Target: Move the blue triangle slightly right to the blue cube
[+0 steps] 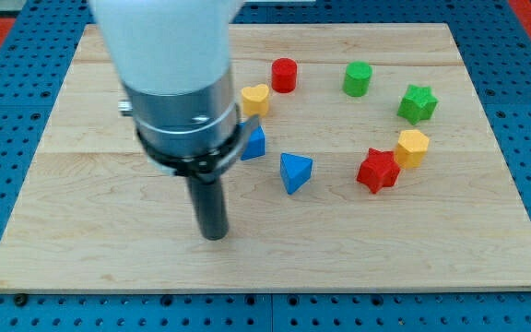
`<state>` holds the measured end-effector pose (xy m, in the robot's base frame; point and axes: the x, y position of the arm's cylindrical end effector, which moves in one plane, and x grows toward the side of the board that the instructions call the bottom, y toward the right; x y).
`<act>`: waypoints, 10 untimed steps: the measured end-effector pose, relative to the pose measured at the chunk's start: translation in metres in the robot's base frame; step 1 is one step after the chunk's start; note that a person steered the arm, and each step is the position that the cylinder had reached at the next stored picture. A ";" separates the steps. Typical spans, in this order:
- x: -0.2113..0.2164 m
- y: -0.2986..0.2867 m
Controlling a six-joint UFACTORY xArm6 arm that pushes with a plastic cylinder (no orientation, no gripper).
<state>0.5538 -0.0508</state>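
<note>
Blue cube (254, 143) half-hidden behind the arm — blue triangle (295, 171) just right, my tip (214, 235) lower left — no claw.

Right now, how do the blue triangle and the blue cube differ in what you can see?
The blue triangle shows whole, standing free on the board; the blue cube is partly hidden behind the arm. The cube sits next to the yellow block; the triangle touches nothing. The triangle lies to the cube's right and lower in view. My tip is lower-left of both. Both are blue.
</note>
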 end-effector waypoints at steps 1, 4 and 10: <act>-0.034 0.024; -0.034 0.076; -0.072 0.068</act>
